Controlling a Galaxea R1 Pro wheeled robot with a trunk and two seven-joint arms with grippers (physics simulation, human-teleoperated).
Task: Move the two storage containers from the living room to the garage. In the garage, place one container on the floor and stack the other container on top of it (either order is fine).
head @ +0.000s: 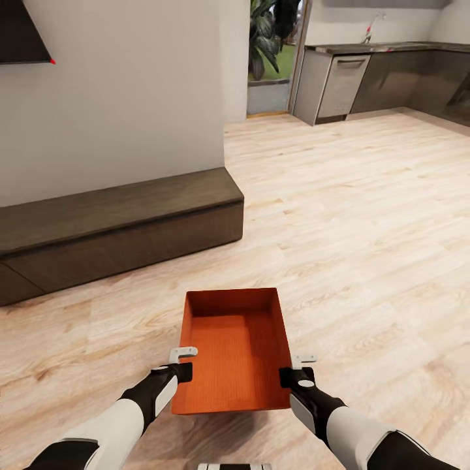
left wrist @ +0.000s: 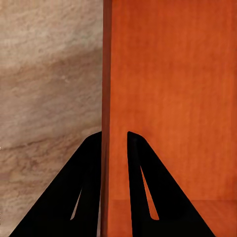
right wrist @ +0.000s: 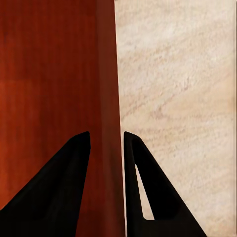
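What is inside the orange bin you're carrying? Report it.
The storage container holds nothing: bare ribbed bottom and walls visible. The left gripper and right gripper clamp its side walls.

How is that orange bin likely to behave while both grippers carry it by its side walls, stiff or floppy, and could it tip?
The storage container looks rigid: its thin walls stay straight where the left gripper and right gripper each straddle one. It is empty, so probably light. Held low on opposite walls, it seems unlikely to tip, though smooth plastic might slip.

light wood-plank floor [head: 365, 215], low dark cabinet [head: 117, 228] on it
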